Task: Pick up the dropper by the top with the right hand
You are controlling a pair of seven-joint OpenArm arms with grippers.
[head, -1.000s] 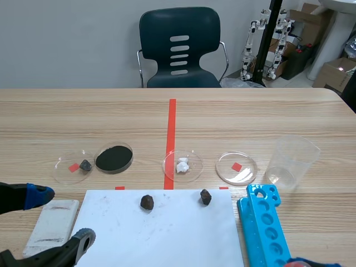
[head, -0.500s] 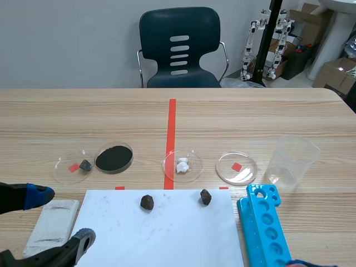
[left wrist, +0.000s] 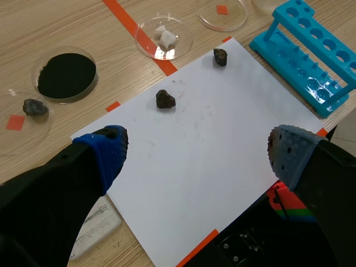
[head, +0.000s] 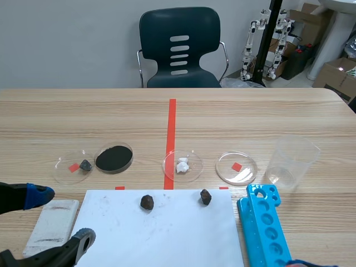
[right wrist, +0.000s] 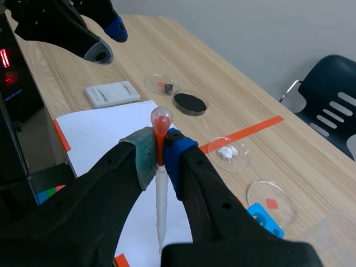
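Dropper (right wrist: 161, 200) clamped in the right gripper (right wrist: 160, 153), pinched at the orange neck just under the bulb between the grey-green pad (right wrist: 142, 158) and the blue pad (right wrist: 178, 149). Long axis upright, across the fingers: reddish bulb up above the pads, clear tube hanging down below them, thin tip lowest. Carried in the air above the near edge of the table (head: 250, 111), touching nothing but the pads.

Left gripper (head: 58, 218) at the lower left of the scene frame, fingers wide apart and grasping nothing, over the corner of a white paper sheet (head: 161, 233). Beside it, a white block (head: 53, 222). On the far edge of the sheet, two dark rocks (head: 147, 202) (head: 206, 196), well apart.

Across the middle of the frame, a row of petri dishes: one with a grey stone (head: 84, 164), one with black powder (head: 114, 158), one with white lumps (head: 182, 165), one empty dish (head: 236, 168) over a red mark. At the right, a clear plastic cup (head: 292, 161); at the lower right, a blue test-tube rack (head: 264, 222), just beside the sheet. Behind the table, a dark chair (head: 179, 47).

Grip and dropper visible only from the right wrist; in the scene view, just a blue sliver of that gripper at the bottom right edge. From the left wrist, open fingers with sheet, rocks and rack ahead.
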